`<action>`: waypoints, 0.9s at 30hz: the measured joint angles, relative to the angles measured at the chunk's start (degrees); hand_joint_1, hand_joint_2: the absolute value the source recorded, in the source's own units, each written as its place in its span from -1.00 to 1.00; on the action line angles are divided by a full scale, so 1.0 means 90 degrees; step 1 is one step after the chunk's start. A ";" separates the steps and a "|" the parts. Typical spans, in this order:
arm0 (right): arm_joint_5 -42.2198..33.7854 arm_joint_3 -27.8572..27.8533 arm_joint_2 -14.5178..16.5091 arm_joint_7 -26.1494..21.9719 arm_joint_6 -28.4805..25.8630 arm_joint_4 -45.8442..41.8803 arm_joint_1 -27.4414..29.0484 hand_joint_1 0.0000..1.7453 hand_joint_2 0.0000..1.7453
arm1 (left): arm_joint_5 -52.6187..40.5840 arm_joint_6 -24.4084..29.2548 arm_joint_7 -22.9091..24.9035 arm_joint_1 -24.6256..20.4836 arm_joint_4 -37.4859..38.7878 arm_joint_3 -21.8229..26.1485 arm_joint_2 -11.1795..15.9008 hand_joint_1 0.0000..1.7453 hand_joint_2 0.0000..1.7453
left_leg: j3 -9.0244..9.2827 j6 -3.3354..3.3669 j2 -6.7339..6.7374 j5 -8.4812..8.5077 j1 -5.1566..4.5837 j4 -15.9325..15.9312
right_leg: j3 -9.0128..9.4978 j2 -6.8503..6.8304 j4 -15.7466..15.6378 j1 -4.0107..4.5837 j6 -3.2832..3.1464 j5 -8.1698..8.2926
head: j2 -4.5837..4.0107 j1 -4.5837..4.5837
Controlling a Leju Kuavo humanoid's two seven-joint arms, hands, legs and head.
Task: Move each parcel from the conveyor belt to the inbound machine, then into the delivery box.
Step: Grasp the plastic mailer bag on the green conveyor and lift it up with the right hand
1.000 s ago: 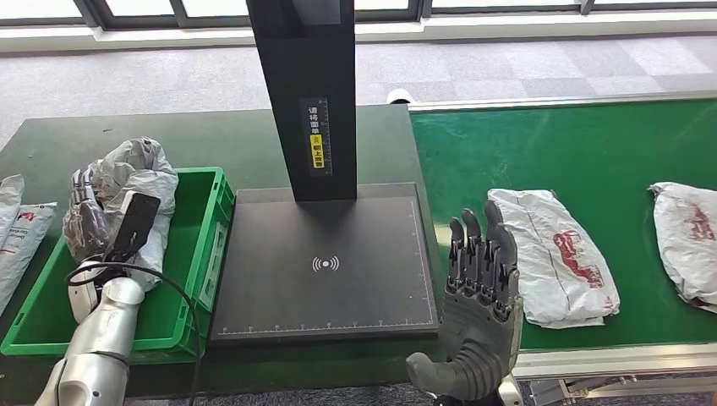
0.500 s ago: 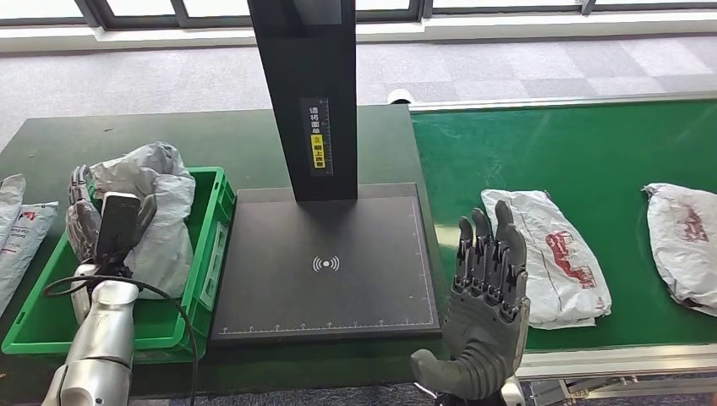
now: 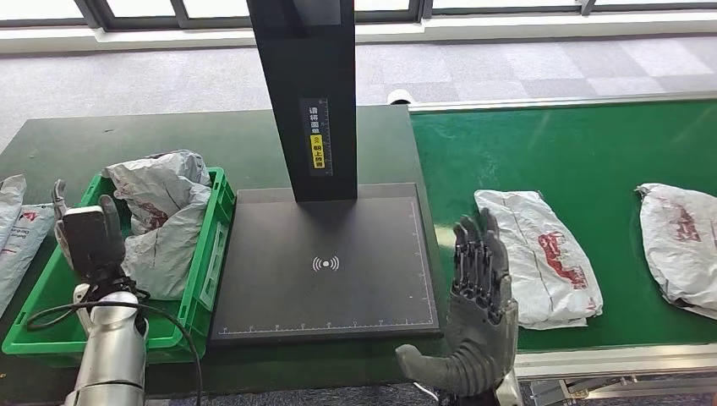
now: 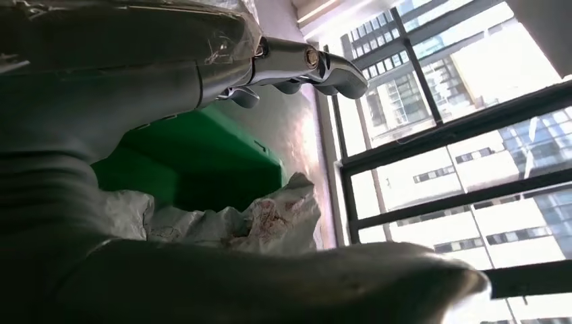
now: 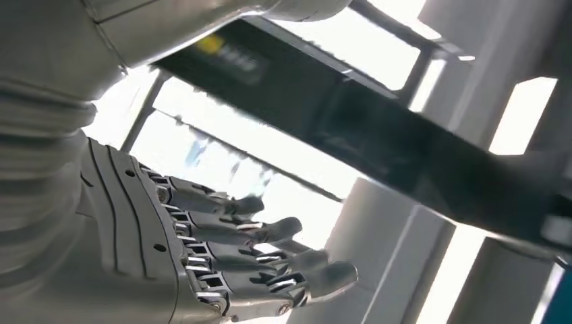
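Closest to me, my right hand [image 3: 480, 317] sits at the front edge of the inbound machine [image 3: 325, 262], fingers [image 3: 475, 254] straight and spread, holding nothing. Just right of it, a parcel [image 3: 541, 254] lies on the conveyor belt [image 3: 583, 152], another parcel [image 3: 681, 241] further right near the frame edge. My left hand [image 3: 84, 241] hangs over the green delivery box [image 3: 207, 271], fingers apart and empty, beside the grey parcel [image 3: 165, 220] resting inside. The machine's black post [image 3: 309, 93] stands behind the plate on the desk [image 3: 169, 139].

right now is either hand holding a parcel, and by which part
Nothing is held. The left hand is open beside the crumpled grey plastic parcel lying in the green box; the right hand is open.
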 joint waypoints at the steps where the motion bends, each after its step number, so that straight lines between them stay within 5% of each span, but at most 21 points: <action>1: 0.0349 -0.0243 0.0086 0.0198 0.0019 0.0083 0.0064 -1.00 1.00 | 0.0185 0.0112 -0.0130 0.0182 -0.0254 -0.0091 -0.0054 -1.00 -1.00 | 0.0000 0.0001 0.0000 -0.0001 0.0000 0.0000 | 0.0000 0.0000 -0.0001 0.0000 0.0000 -0.0001 | 0.0000 0.0000; 6: 0.1848 -0.1730 0.0332 0.0973 -0.0008 0.0508 0.0342 -1.00 1.00 | 0.0880 0.0325 -0.0537 0.1299 -0.1636 -0.0785 -0.0315 -1.00 -1.00 | -0.0013 0.0010 -0.0006 -0.0007 -0.0003 0.0003 | -0.0004 -0.0002 -0.0012 -0.0001 0.0009 -0.0006 | 0.0000 0.0001; 13: 0.3215 -0.3349 0.0451 0.1644 -0.0272 0.1017 0.0549 -1.00 1.00 | 0.2181 -0.0602 -0.0882 0.2205 -0.2879 -0.1592 -0.0352 -1.00 -1.00 | -0.0024 0.0017 -0.0006 -0.0011 -0.0006 0.0005 | -0.0015 -0.0004 -0.0015 -0.0001 0.0011 -0.0005 | 0.0000 0.0002; 22: 0.3328 -0.3899 0.0581 0.1675 -0.0304 0.1193 0.0577 -1.00 1.00 | 0.2246 -0.0663 -0.0897 0.2437 -0.3342 -0.1828 -0.0352 -1.00 -1.00 | -0.0025 0.0014 -0.0003 -0.0009 0.0000 0.0003 | -0.0024 -0.0001 -0.0008 0.0002 0.0009 -0.0005 | 0.0000 0.0001; 27: 0.4016 -0.4267 0.0605 0.2191 -0.0263 0.1327 0.0568 -1.00 1.00 | 0.2704 -0.1317 -0.1225 0.2627 -0.3717 -0.1946 -0.0359 -1.00 -1.00 | -0.0026 0.0014 -0.0002 -0.0009 -0.0002 0.0004 | -0.0022 -0.0001 -0.0010 0.0001 0.0010 -0.0005 | 0.0000 0.0001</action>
